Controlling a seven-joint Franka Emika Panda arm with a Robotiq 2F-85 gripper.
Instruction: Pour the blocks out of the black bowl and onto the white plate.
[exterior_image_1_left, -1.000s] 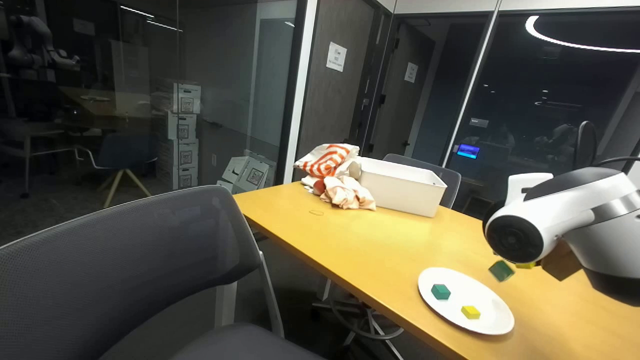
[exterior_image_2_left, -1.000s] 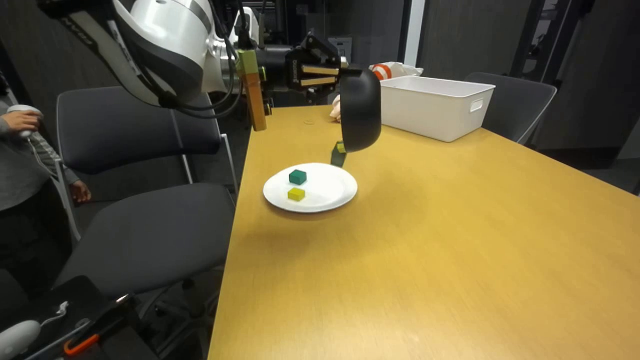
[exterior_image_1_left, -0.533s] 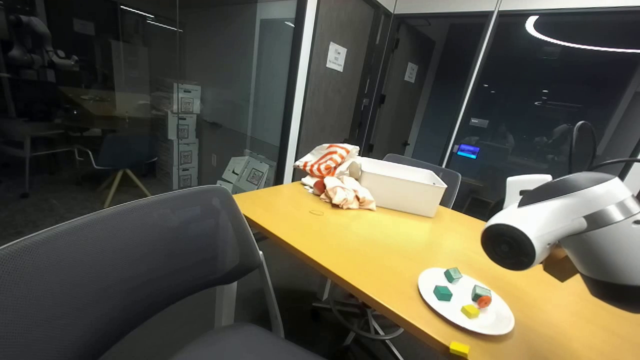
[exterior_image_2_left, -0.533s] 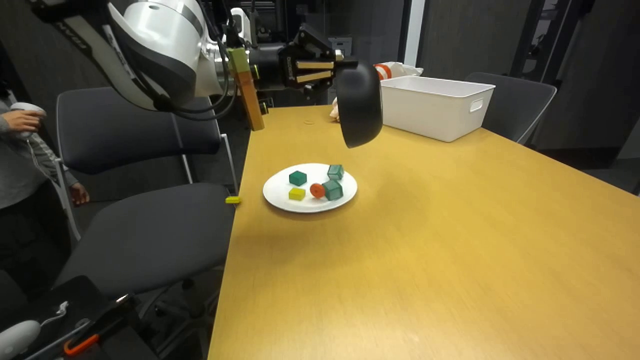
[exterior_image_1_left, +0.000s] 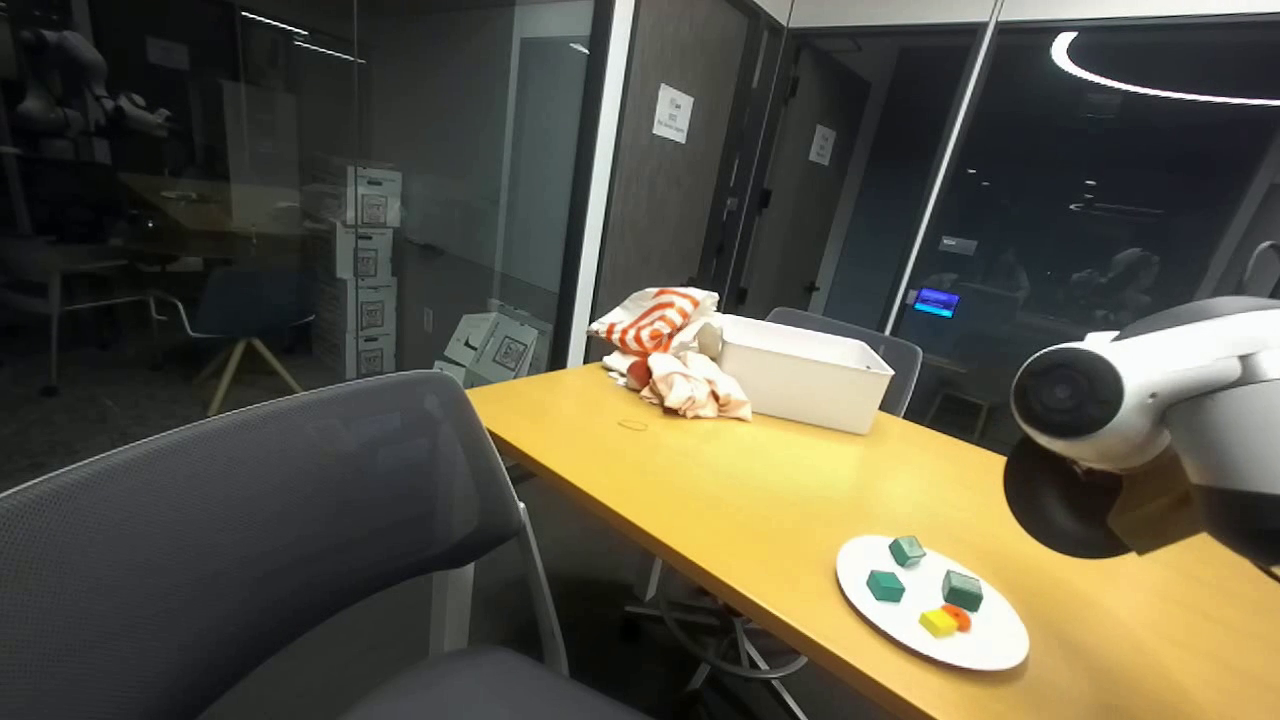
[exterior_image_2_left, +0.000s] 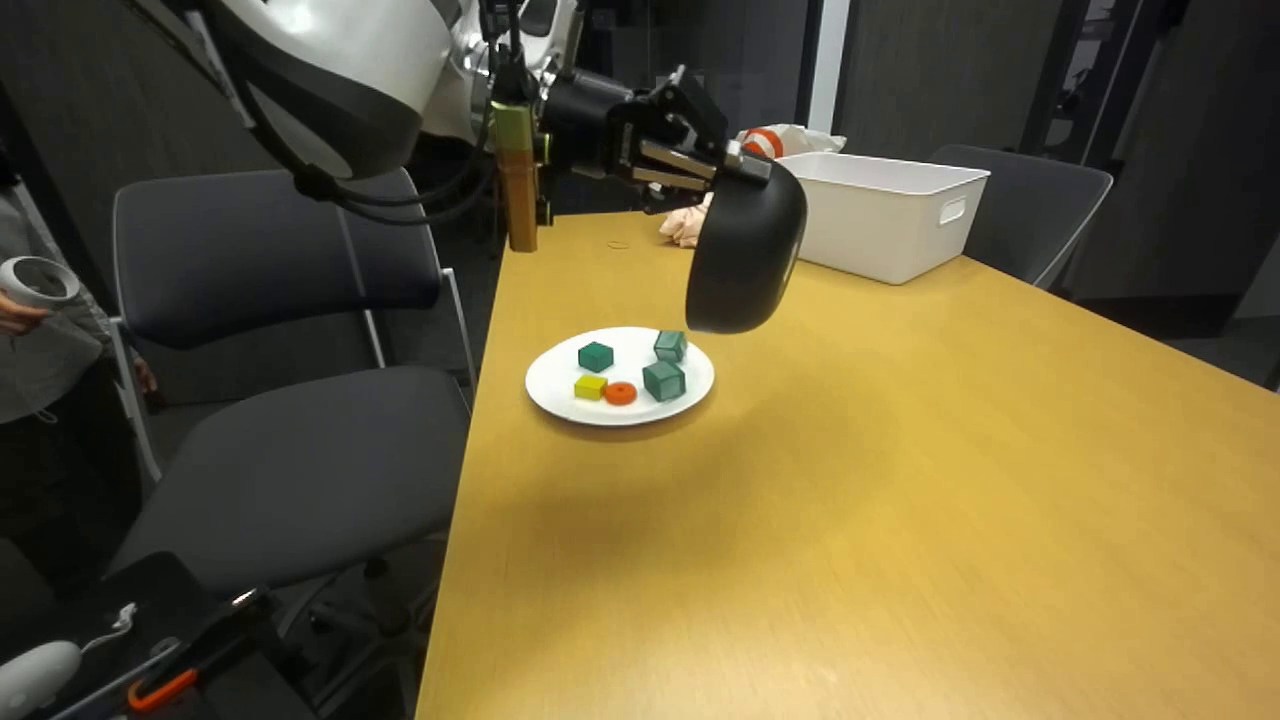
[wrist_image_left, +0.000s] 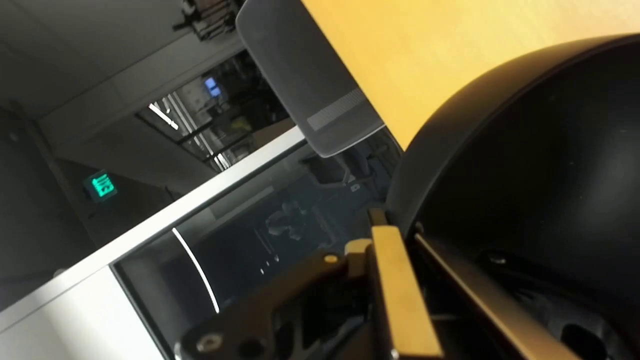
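Left of the white plate (exterior_image_2_left: 547, 380), in an exterior view: dark chair (exterior_image_2_left: 300, 460) by the table (exterior_image_2_left: 860, 560). On the plate, left to right: yellow block (exterior_image_2_left: 590, 387) left of plate middle, teal block (exterior_image_2_left: 595, 357) at rear left, orange ring (exterior_image_2_left: 620, 397) toward the front, right next to the yellow one, grey-green block (exterior_image_2_left: 664, 381) near the right rim, second grey-green block (exterior_image_2_left: 670, 346) at rear right. Right of the plate, up off the table: gripper (wrist_image_left: 403, 234) is clamped on the rim of the black bowl (exterior_image_2_left: 750, 260), squeezing its wall from both sides. Bowl is tilted steeply on its side; wrist view gives part of its glossy black inside, rest cropped. Farther right, behind the plate: orange-and-white bag (exterior_image_2_left: 800, 141), partly hidden, then white box (exterior_image_2_left: 870, 225), upright, floor hidden.
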